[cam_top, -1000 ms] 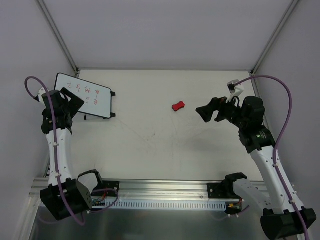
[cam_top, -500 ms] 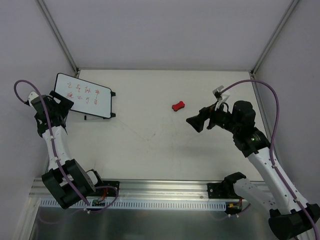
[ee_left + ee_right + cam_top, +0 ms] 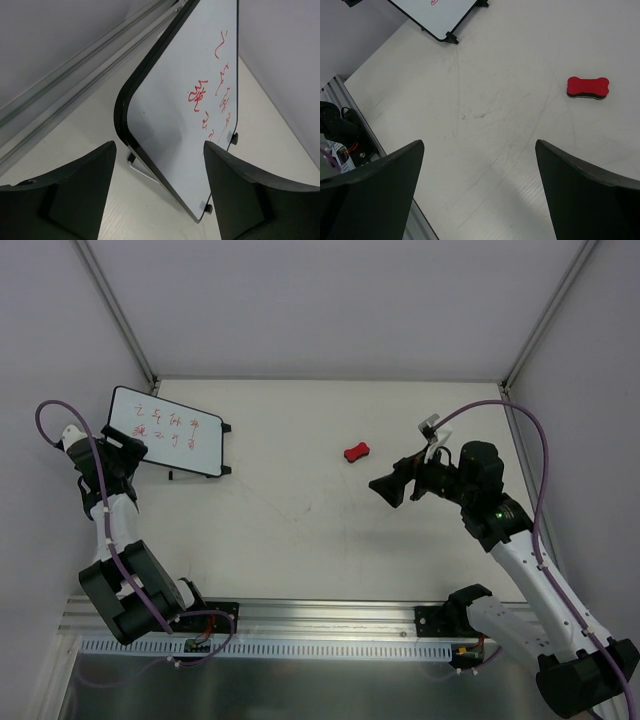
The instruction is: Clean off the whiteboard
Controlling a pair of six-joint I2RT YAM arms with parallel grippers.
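Whiteboard (image 3: 167,430) standing at the far left of the table (image 3: 300,540), left gripper (image 3: 122,450) at its left edge; eraser (image 3: 357,452) lying right of centre, well apart from the board, right gripper (image 3: 385,488) near it on the nearer side.

The left arm pulled back from over the whiteboard (image 3: 170,430) to its left end. The left claw (image 3: 159,150) came to straddle that edge and its jaws drew partly in. The right arm reached leftward, bringing the right claw (image 3: 386,491) nearer the red eraser (image 3: 356,452).
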